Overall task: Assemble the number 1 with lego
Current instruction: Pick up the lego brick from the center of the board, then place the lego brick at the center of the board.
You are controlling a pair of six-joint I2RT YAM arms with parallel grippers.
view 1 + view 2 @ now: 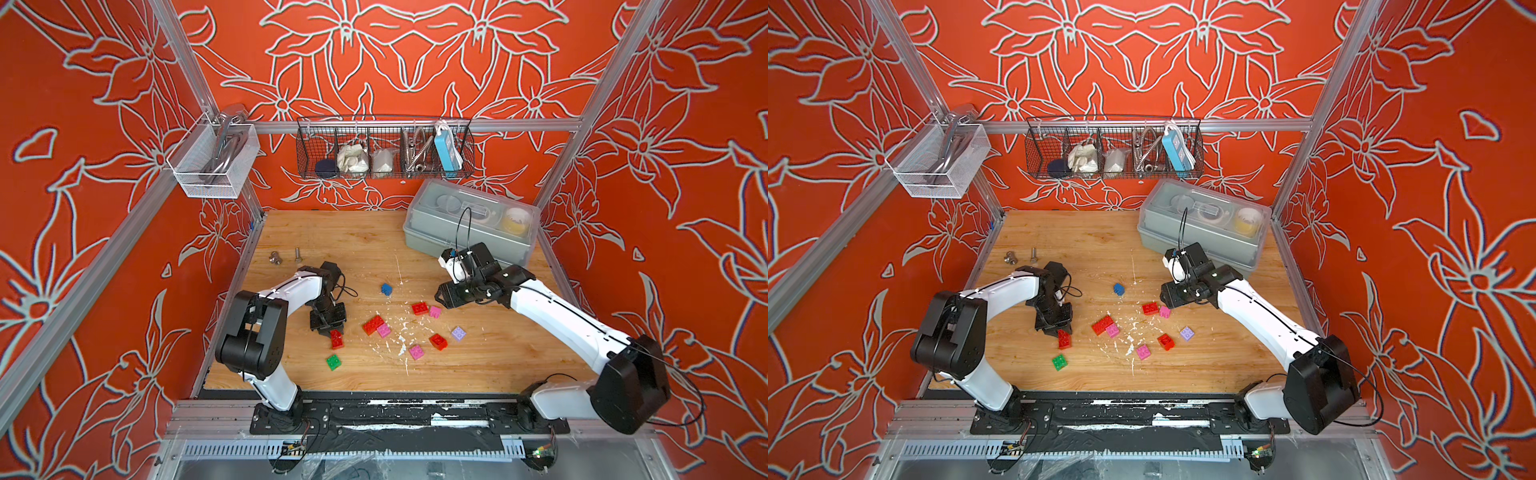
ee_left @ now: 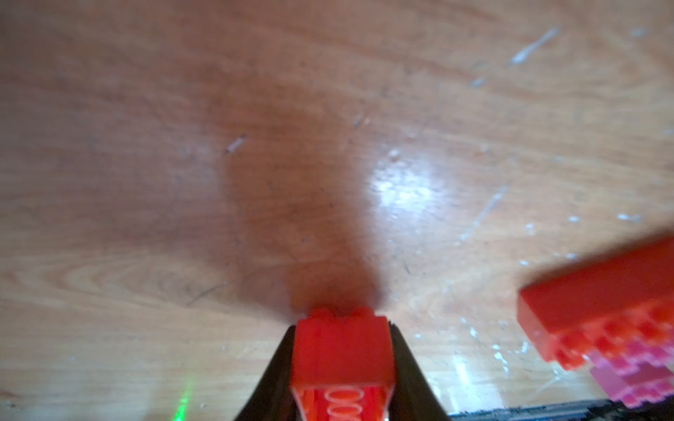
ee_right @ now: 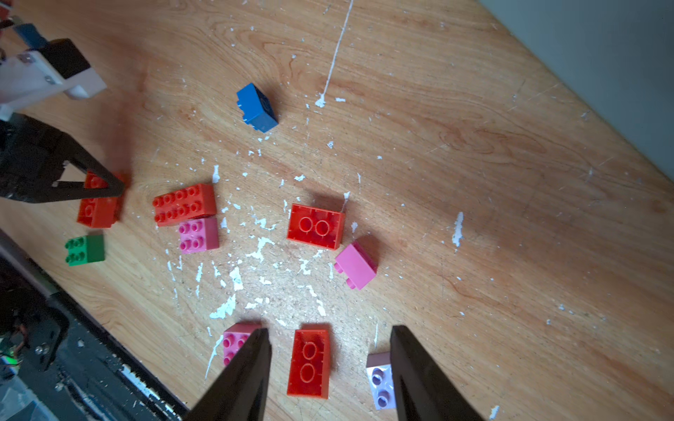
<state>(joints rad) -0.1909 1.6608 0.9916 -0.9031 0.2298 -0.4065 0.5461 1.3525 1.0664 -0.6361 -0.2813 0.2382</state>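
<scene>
Pick-up step: the left gripper (image 2: 341, 326) is pinching a red brick (image 2: 343, 353) lying on the bench (image 2: 146, 182), jaws pressing both sides. The right gripper (image 3: 330, 329) is hovering, jaws spread (holding nothing). Next, it gets set down on the bare table further back.

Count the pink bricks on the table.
3 pink bricks: one against the long red brick, one on its side by the upturned red brick, one nearer the front edge. Others may hide under the left arm.
</scene>
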